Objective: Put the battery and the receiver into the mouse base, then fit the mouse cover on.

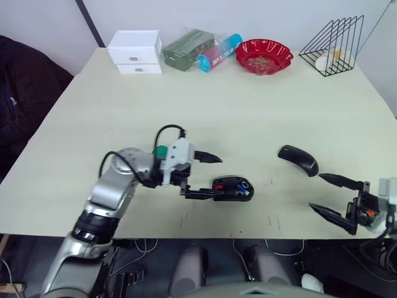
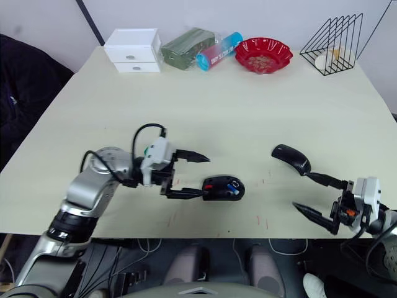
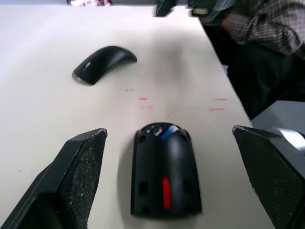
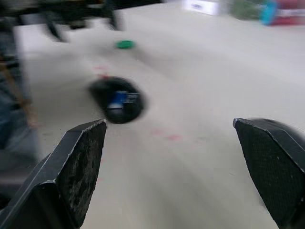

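Black plastic with red inserts marks the mouse base (image 1: 233, 189), which in the left eye view lies on the bench (image 1: 248, 118) just ahead of the left hand (image 1: 208, 176). That hand is spread, its lower finger held well above the bench and only overlapping the base's near end in the view. A blue patch in the base reads as the battery (image 1: 244, 184), apparently seated already. The mouse cover (image 1: 299, 159) lies apart on the bench, beyond and to the inner side of the right hand (image 1: 327, 195), which is also spread and grips nothing. A green disc (image 1: 160, 151) sits tucked behind the left hand.

Right eye view: same layout. The receiver cannot be made out; its location is undetermined.

Left wrist view: the mouse base sits between the two spread fingers (image 3: 78, 164), nearer one of them, with the battery at its far end. The mouse cover lies farther out, well clear of the fingers.

Right wrist view: the base and battery appear ahead of the spread right hand, blurred.

Likely faults from this state:
- Off-centre closure. The base is not centred between the fingers, so one finger would meet it first and slide or rotate it on the smooth bench.
- Cover fitted early. If the receiver is not yet in the base, closing the shell would leave the task incomplete.
- Cover slip. The shell is thin, glossy and arched; a pinch on its curved flank may squirt it free.
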### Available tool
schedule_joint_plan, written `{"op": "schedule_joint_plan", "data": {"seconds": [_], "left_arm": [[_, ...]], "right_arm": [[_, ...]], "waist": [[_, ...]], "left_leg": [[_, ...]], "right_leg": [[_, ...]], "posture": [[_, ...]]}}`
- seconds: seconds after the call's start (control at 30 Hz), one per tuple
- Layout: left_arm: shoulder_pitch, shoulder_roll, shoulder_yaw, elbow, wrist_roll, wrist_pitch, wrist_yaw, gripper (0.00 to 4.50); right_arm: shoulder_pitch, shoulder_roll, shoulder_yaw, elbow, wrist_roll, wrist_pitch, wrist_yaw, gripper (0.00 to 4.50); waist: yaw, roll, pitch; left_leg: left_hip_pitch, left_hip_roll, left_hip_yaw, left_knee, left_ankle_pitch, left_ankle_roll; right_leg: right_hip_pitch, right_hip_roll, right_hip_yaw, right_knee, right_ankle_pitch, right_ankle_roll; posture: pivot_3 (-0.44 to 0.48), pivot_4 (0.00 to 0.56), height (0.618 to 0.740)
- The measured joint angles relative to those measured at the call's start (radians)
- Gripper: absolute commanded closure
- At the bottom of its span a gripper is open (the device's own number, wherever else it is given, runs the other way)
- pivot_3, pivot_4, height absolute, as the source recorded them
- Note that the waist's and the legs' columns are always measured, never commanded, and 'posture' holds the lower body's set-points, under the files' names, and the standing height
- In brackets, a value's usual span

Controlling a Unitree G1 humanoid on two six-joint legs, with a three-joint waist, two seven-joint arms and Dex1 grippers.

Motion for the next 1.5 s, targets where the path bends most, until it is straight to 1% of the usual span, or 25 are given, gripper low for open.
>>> {"op": "schedule_joint_plan", "data": {"seconds": [0.2, 0.33, 0.53, 0.7, 0.9, 1.07, 1.5], "left_arm": [[0.088, 0.067, 0.094, -0.01, -0.084, -0.012, -0.055, 0.0], [0.128, 0.099, 0.15, -0.051, -0.14, -0.006, -0.064, 0.0], [0.165, 0.12, 0.192, -0.072, -0.175, 0.002, -0.06, 0.0], [0.181, 0.136, 0.219, -0.103, -0.208, 0.009, -0.058, 0.0], [0.175, 0.143, 0.229, -0.102, -0.235, 0.009, -0.067, 0.0], [0.158, 0.143, 0.229, -0.089, -0.253, 0.008, -0.104, 0.0], [0.128, 0.139, 0.228, -0.055, -0.269, 0.007, -0.136, 0.0]], "right_arm": [[-0.081, -0.044, 0.004, 0.058, -0.039, 0.072, -0.06, 0.04], [-0.187, -0.069, 0.037, 0.125, -0.085, 0.153, -0.111, 0.04], [-0.226, -0.084, 0.109, 0.171, -0.156, 0.188, -0.118, 0.04], [-0.338, -0.099, 0.193, 0.268, -0.266, 0.177, -0.127, 0.04], [-0.401, -0.099, 0.226, 0.309, -0.316, 0.18, -0.139, 0.04], [-0.415, -0.098, 0.233, 0.335, -0.322, 0.178, -0.141, 0.04], [-0.411, -0.096, 0.233, 0.326, -0.322, 0.214, -0.15, 0.04]], "waist": [[0.002, 0.0, 0.001], [0.001, 0.0, 0.001], [0.003, 0.0, 0.002], [-0.003, 0.001, 0.002], [-0.001, 0.002, 0.003], [-0.001, 0.002, 0.003], [-0.002, 0.002, 0.003]], "left_leg": [[0.0, 0.0, 0.001, 0.0, 0.0, 0.0], [0.0, 0.0, 0.0, 0.0, 0.0, 0.0], [-0.001, 0.0, 0.001, -0.001, 0.0, 0.0], [0.0, 0.0, 0.002, -0.001, 0.0, 0.0], [-0.001, 0.0, 0.003, -0.001, 0.0, 0.0], [-0.001, 0.0, 0.003, -0.001, 0.0, 0.0], [-0.001, 0.0, 0.003, -0.001, 0.0, 0.0]], "right_leg": [[0.0, 0.0, 0.0, 0.0, 0.0, 0.0], [-0.001, 0.0, 0.0, 0.0, 0.0, 0.0], [-0.001, 0.0, 0.0, 0.0, 0.0, 0.0], [-0.002, 0.0, 0.002, 0.0, 0.0, 0.0], [-0.002, 0.0, 0.002, 0.0, 0.0, 0.0], [-0.002, 0.0, 0.002, 0.0, 0.0, 0.0], [-0.002, 0.0, 0.002, 0.0, 0.0, 0.0]], "posture": [[0.0, 0.15, 0.74], [0.0, 0.15, 0.74], [0.0, 0.15, 0.74], [0.0, 0.15, 0.74], [0.0, 0.15, 0.74], [0.0, 0.15, 0.74], [0.0, 0.15, 0.74]]}}
